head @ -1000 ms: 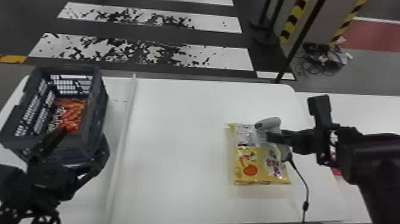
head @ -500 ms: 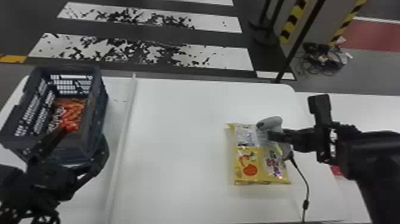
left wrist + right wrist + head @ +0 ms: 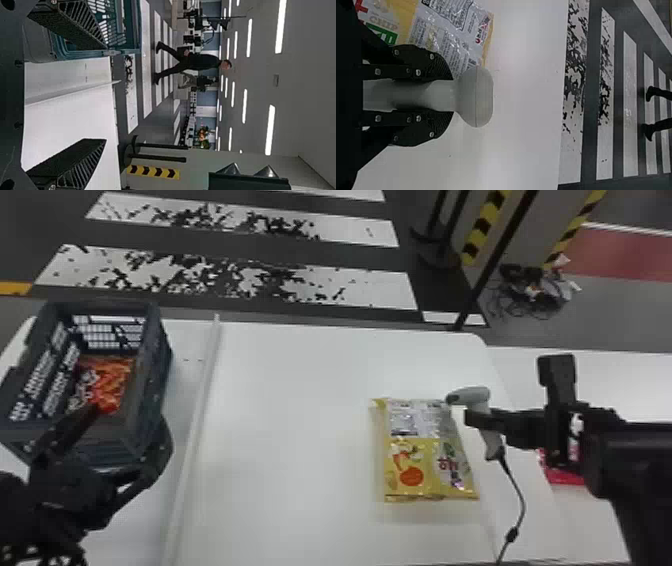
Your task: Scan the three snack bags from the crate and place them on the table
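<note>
One yellow snack bag (image 3: pixel 425 462) is lying flat on the right part of the white tabletop (image 3: pixel 300 430), with a printed silver-grey patch toward its far end. Right gripper (image 3: pixel 475 421) has its fingers closed around the handle of a grey scanner (image 3: pixel 492 442), one finger on each side, and the scanner's head is right by the bag's far right corner. A dark cable runs from the bottom of the handle toward the near edge. Over on the left there's a dark crate (image 3: pixel 159 390) with an orange-red snack bag (image 3: pixel 112 382) down inside. Left gripper (image 3: pixel 131 427) is at the crate's near end, fingers wide apart with nothing between them, one over the crate and the other beside it. There's also something red (image 3: pixel 562 476) partly tucked behind the right arm, maybe another bag, but too much is covered to be sure.
</note>
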Controlling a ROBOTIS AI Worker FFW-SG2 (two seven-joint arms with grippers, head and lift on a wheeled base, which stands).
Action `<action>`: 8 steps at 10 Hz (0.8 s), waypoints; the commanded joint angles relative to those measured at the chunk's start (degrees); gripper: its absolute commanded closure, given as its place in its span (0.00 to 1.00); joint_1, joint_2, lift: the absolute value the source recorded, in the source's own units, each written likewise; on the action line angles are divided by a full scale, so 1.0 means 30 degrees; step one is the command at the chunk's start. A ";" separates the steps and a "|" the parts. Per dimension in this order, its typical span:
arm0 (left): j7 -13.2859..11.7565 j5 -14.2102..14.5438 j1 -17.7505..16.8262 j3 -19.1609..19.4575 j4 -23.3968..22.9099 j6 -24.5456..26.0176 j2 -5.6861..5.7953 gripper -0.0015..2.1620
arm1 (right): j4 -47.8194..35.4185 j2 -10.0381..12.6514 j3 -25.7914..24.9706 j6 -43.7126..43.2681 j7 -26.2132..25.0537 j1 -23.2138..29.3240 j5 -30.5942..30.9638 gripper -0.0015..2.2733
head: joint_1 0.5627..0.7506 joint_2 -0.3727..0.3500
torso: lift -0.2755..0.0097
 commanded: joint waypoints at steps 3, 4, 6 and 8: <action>-0.0001 0.0000 -0.0089 -0.0027 0.0056 0.0000 0.0000 0.02 | 0.1983 -0.0626 -0.1089 -0.1840 0.0000 0.0301 0.0000 0.99 | 0.70 0.20 | 0.75; -0.0001 0.0000 -0.0089 -0.0027 0.0056 0.0000 0.0000 0.02 | 0.2861 -0.0773 -0.1177 -0.2661 -0.0058 0.0242 0.0000 0.99 | 0.70 0.19 | 0.75; -0.0031 0.0000 -0.0060 -0.0027 0.0027 0.0000 0.0030 0.02 | 0.4473 -0.1007 -0.1177 -0.3891 -0.0146 -0.0080 0.0000 0.99 | 0.70 0.14 | 0.75; -0.0031 0.0000 -0.0001 -0.0027 -0.0032 0.0000 0.0059 0.02 | 0.5410 -0.1037 -0.1177 -0.4594 -0.0176 -0.0197 0.0000 0.99 | 0.70 0.11 | 0.75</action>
